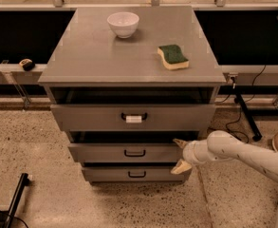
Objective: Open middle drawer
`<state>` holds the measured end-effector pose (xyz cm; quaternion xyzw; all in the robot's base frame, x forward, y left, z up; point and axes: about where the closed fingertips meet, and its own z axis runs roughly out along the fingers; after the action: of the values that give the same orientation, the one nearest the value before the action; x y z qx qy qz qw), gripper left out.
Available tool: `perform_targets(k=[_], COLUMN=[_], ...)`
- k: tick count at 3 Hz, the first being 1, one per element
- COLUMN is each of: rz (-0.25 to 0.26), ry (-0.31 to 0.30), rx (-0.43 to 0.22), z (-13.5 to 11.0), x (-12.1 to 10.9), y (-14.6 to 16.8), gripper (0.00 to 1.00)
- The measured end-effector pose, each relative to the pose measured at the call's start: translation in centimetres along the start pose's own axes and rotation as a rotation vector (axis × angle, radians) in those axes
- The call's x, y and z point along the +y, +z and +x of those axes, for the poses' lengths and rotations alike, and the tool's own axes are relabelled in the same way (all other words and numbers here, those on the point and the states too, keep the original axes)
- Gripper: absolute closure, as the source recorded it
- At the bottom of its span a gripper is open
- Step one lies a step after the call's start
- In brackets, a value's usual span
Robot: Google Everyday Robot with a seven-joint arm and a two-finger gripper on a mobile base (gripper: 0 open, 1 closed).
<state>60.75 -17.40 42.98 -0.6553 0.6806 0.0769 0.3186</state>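
The gripper (180, 154) sits at the right end of the middle drawer (100, 153). Its jaws are spread wide, one fingertip above the other, and hold nothing. The upper tip is level with the dark gap over the drawer front and the lower tip is by its bottom edge, so the front's right end lies between them. Whether either tip touches the front cannot be told. Setting the jaws upright like this suits pinching the front's edge or hooking behind it, rather than going for the handle.

That small black loop handle (135, 153) is well to the left of the jaws, at the middle of the front, and untouched. The shadowed slot above the front suggests the drawer is out only a little, if at all, so most of the pull seems yet to come.

Just below the jaws is the shortest drawer (105, 174). Above them is the taller drawer (81, 118) with a white tag (134, 119) on its handle. Higher up, on the cabinet surface (91, 56), stand a white bowl (123, 24) and a green sponge (173, 57), well clear of the work. The white arm (245, 156) reaches in from the right.
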Motion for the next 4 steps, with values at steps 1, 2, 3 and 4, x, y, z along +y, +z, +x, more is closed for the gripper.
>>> perform_targets(k=[1, 2, 3, 4], rz=[0.035, 0.083, 0.114, 0.137], ry=[-0.012, -0.027, -0.048, -0.069], rx=[0.013, 0.002, -0.024, -0.046], z=[-0.8, -1.8, -2.9, -3.9], x=[0.0, 0.3, 0.9, 1.3], y=[0.0, -0.2, -0.3, -0.5], gripper=[0.25, 0.27, 0.34, 0.27])
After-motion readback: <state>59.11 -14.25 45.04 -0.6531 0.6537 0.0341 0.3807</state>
